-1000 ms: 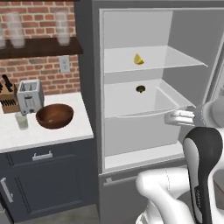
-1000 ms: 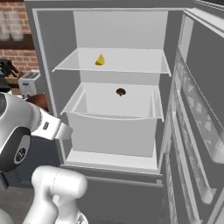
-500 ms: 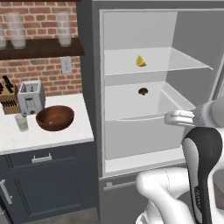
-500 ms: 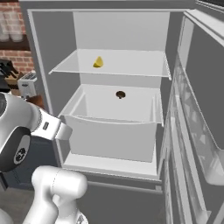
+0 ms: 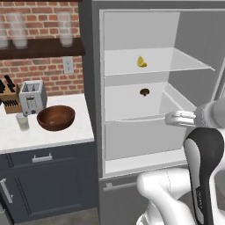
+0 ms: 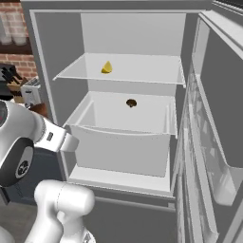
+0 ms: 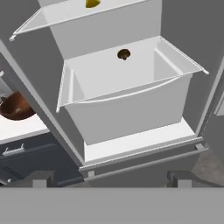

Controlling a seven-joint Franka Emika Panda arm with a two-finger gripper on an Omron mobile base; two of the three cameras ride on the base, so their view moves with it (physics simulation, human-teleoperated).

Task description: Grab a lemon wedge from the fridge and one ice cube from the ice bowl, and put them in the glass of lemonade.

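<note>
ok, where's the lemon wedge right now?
The lemon wedge sits on the glass upper shelf of the open fridge, above the lower glass shelf holding a small dark brown lump.

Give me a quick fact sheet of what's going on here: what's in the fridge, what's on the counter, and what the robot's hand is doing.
fridge: door open
lemon wedge: on upper glass shelf
small dark lump: at the back of the lower glass shelf
ice bowl: on counter, beside toaster
glass of lemonade: left of bowl
gripper: open, empty, in front of drawer
</note>
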